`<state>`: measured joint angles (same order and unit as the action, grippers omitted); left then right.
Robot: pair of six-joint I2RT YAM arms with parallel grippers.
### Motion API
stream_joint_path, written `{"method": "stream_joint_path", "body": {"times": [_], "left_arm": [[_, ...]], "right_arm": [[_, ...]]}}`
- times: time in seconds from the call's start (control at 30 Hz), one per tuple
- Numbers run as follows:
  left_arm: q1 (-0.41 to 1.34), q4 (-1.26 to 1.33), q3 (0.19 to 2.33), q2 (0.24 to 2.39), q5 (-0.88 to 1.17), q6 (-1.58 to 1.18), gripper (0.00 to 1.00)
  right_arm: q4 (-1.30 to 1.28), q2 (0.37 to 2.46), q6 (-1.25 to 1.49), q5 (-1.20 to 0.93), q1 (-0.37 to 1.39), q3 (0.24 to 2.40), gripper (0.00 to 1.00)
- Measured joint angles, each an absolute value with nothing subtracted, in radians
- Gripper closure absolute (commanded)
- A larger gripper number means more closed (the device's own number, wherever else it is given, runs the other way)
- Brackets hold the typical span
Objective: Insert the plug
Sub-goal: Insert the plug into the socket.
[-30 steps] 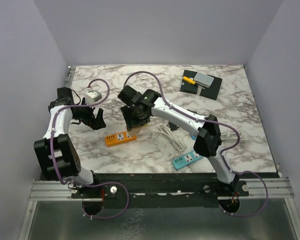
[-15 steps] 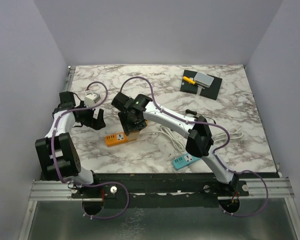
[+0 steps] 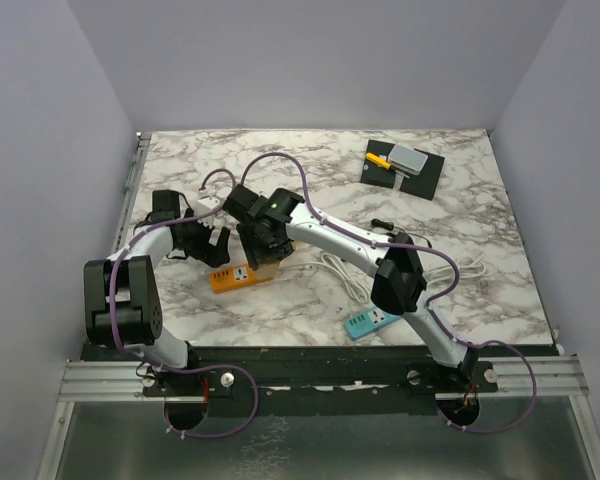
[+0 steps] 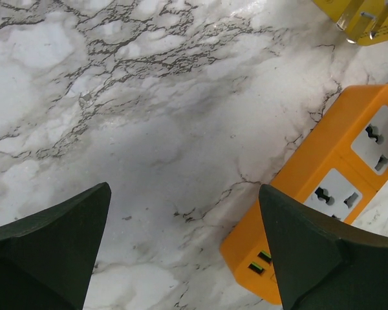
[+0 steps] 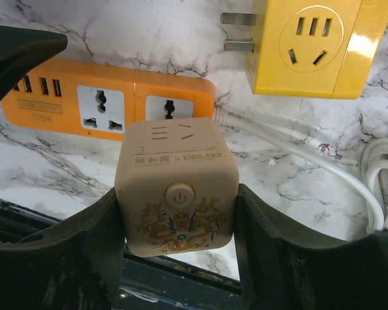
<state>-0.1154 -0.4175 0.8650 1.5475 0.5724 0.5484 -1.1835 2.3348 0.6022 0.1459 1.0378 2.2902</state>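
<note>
On the marble surface, the orange power strip is laid crosswise just ahead of the cube plug clenched by the right claw.

Two power strips: orange strip, teal strip. Two adapter cubes: beige cube, yellow cube. Two coiled white cables. One black mat carrying one grey block and one yellow item
</note>
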Motion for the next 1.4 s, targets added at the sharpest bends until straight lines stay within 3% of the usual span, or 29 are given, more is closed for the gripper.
{"method": "stream_joint_path", "body": {"times": [0.47, 0.87, 1.1, 1.4], "left_arm": [[0.029, -0.304, 0.781, 1.536, 0.515, 0.527, 0.06], [0.06, -0.391, 0.756, 1.483, 0.532, 0.585, 0.2], [0.063, -0.419, 0.765, 1.488, 0.585, 0.613, 0.01], [-0.031, -0.42, 0.907, 1.526, 0.621, 0.509, 0.01]], "right_arm": [[-1.126, 2.252, 0.565, 0.169, 1.042, 2.132, 0.99], [-1.093, 2.135, 0.542, 0.192, 1.055, 1.926, 0.99], [-1.043, 2.017, 0.541, 0.195, 1.055, 1.744, 0.99], [-1.0, 1.93, 0.54, 0.199, 1.055, 1.713, 0.99]]}}
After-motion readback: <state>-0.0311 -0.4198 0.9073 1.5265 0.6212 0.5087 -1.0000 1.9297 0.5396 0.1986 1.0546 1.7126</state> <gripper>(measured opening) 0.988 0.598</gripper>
